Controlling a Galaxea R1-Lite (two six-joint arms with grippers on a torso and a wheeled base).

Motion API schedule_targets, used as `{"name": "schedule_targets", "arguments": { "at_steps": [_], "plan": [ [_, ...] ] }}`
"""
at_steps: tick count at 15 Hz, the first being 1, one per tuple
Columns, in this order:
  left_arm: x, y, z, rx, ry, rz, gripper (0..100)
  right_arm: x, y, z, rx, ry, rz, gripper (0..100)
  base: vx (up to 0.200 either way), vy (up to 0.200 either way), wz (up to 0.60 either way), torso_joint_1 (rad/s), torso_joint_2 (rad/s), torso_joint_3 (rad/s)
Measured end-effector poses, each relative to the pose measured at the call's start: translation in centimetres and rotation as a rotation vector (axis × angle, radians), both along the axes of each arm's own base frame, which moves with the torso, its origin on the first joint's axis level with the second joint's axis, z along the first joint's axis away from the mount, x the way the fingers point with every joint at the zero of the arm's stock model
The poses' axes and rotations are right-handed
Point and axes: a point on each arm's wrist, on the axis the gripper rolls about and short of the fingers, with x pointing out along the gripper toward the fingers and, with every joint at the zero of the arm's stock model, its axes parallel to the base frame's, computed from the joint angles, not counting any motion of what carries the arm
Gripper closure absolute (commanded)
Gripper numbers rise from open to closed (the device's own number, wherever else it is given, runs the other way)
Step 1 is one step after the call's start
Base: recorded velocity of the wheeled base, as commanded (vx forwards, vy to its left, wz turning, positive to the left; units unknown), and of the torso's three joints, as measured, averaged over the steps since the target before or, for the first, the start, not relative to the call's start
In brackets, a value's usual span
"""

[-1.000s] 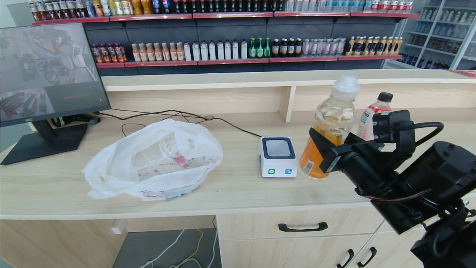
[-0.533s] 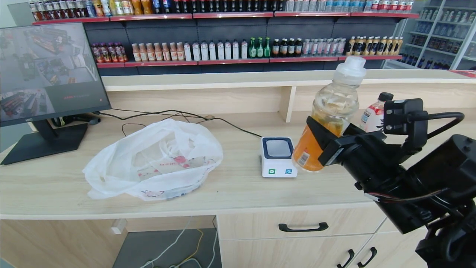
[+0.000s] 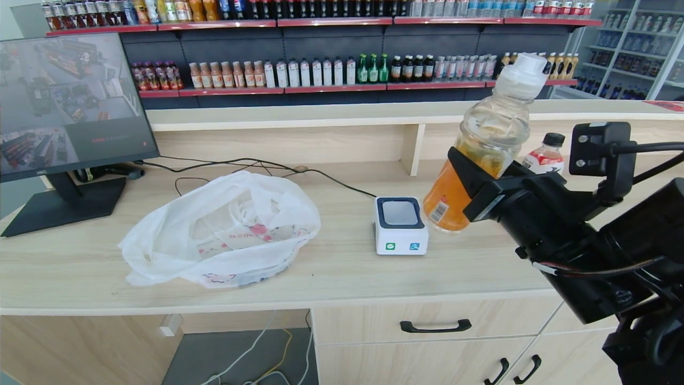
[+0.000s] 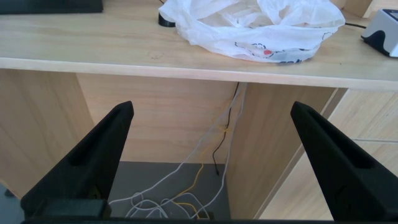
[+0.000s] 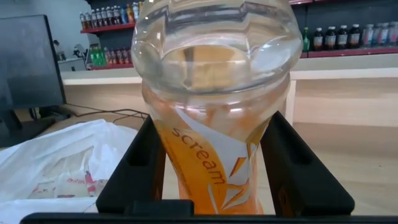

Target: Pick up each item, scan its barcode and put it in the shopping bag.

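My right gripper [image 3: 473,187] is shut on an orange-labelled bottle [image 3: 481,149] with a white cap, held tilted in the air just right of the white barcode scanner [image 3: 399,224]. The bottle's barcode faces toward my head camera. From the right wrist the same bottle [image 5: 214,124] sits between the black fingers [image 5: 134,168]. The white plastic shopping bag [image 3: 224,230] lies open on the counter left of the scanner. A second bottle [image 3: 544,155] with a black cap stands behind my right arm. My left gripper [image 4: 211,162] hangs open below the counter edge, with the bag [image 4: 261,25] above it.
A monitor [image 3: 69,101] on a black stand occupies the counter's far left, with cables [image 3: 246,163] trailing behind the bag. A raised wooden ledge [image 3: 374,115] runs along the back. Drawers [image 3: 435,326] sit under the counter front. More cables [image 4: 199,180] hang under the counter.
My right gripper has lifted the orange-labelled bottle off the counter, raising it and tilting it toward the scanner. The bag and scanner have stayed put.
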Motion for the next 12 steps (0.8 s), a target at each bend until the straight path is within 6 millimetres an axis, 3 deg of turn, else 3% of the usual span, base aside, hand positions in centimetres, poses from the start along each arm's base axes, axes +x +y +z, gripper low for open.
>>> {"name": "schedule_targets", "arguments": {
  "at_steps": [1,12],
  "plan": [
    [0.0,0.0,0.0,-0.001,0.0,0.0,0,0.02,0.01,0.05,0.002,-0.002,0.001,100,0.0,0.0,0.0,0.0,0.0,0.0],
    [0.0,0.0,0.0,-0.004,0.0,0.0,0,0.64,0.44,-0.07,0.001,0.001,0.003,100,0.018,0.2,0.0,0.002,0.0,0.003]
  ]
}}
